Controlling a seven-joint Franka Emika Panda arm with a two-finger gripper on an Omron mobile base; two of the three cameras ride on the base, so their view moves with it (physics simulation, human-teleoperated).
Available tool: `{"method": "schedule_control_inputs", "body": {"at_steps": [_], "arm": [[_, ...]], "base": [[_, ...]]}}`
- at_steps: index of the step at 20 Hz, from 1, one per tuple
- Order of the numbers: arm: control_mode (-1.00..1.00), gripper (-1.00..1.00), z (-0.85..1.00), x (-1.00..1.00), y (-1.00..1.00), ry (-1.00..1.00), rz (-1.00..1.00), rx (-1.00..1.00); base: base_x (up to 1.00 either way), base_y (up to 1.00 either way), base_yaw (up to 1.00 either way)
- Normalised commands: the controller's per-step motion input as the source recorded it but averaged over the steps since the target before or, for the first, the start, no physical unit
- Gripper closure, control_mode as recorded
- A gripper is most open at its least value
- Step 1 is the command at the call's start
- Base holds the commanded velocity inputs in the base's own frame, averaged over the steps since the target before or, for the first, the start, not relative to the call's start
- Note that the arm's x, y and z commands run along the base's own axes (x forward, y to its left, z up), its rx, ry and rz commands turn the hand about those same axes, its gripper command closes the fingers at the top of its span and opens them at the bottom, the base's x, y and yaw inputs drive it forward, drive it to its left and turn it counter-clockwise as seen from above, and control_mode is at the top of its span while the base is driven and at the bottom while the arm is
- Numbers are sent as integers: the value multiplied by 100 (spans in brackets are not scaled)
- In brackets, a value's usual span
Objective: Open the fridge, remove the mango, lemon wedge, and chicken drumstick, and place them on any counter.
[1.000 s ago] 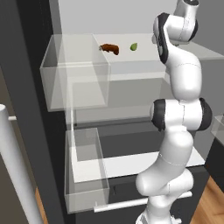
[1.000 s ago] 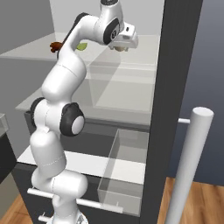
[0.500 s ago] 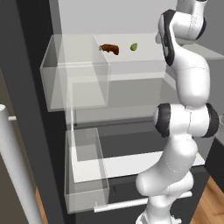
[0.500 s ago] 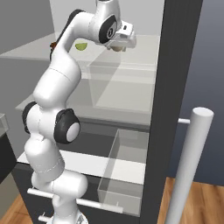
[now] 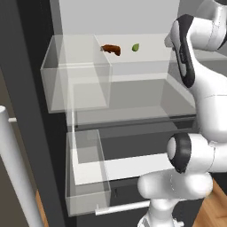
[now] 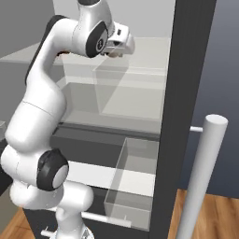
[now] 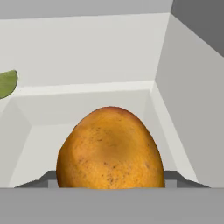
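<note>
Standing open, the fridge (image 5: 31, 111), with shelves showing. Filling the hand view at 6 o'clock, the mango (image 7: 110, 148): looking round, smooth, slippery, fairly firm, best held around its fat middle. Sitting on the top shelf, the chicken drumstick (image 5: 111, 49) with the lemon wedge (image 5: 135, 46) at its 3 o'clock. Spreading wide, the gripper (image 6: 114, 52) jaws, already pinching the mango.

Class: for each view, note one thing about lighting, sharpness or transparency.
Left base view: flat, even light; clear bins let the shelves show through; chicken drumstick small but sharp. Right base view: soft sheen on the arm. Hand view: the mango looms large, softly shaded beneath.
</note>
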Motion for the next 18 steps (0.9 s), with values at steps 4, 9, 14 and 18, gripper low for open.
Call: {"method": "schedule_control_inputs", "body": {"at_steps": [4,9,14,18], "arm": [[-100,100,-1,-100,40,-18,0,-7],[-100,100,0,-100,41,-9,0,-3],[-100,100,0,-100,41,-2,0,-1],[-100,100,0,-100,24,0,0,0]], "base": [[0,0,0],[0,0,0],[0,0,0],[0,0,0]]}}
